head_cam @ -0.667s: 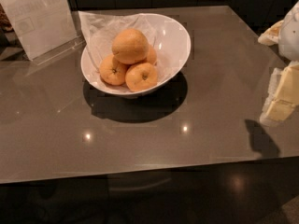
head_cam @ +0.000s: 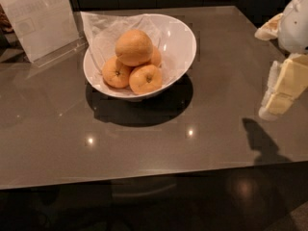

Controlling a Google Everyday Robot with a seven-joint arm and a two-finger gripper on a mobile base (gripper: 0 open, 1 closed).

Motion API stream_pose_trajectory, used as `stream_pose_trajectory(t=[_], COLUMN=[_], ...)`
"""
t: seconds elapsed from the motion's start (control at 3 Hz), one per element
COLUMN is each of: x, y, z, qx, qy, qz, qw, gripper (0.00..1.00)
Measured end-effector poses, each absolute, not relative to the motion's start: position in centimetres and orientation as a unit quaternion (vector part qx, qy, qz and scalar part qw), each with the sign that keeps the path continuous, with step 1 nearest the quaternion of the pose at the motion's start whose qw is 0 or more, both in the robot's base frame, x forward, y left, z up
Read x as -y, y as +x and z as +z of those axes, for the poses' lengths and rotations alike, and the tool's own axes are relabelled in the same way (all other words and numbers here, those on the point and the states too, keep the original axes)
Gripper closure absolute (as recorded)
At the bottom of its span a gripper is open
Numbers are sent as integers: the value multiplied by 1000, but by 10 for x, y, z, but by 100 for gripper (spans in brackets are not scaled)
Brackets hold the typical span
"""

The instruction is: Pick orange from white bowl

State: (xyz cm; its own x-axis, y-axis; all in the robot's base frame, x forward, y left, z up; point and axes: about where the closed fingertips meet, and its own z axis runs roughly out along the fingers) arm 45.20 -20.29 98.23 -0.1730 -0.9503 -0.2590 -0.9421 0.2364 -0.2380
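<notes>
The white bowl [head_cam: 179, 41] stands on the grey table at the back left of centre, lined with crinkled white paper. The orange [head_cam: 134, 47], the largest and smoothest fruit, sits on top of the pile in the bowl. Smaller oranges with dark stem dimples lie under it, one at the left [head_cam: 116, 72] and one at the front [head_cam: 145, 79]. My gripper [head_cam: 279, 94] hangs at the right edge of the view, well to the right of the bowl and above the table, holding nothing.
A clear acrylic sign holder [head_cam: 39, 19] stands at the back left beside the bowl. The grey table [head_cam: 159, 143] has its front edge low in the view, with dark floor beyond. The gripper's shadow [head_cam: 260, 141] falls on the table at the right.
The view has not shifted; the gripper sits a little higher and further right than before. The bowl and oranges have not moved.
</notes>
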Motion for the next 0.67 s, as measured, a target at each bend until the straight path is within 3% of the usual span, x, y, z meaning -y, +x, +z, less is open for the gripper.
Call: stream_pose_trajectory(t=[0.67], x=[120], y=[510], z=[993], qx=[-685], qy=[-696], qz=[59], qw=[206], gripper=[0])
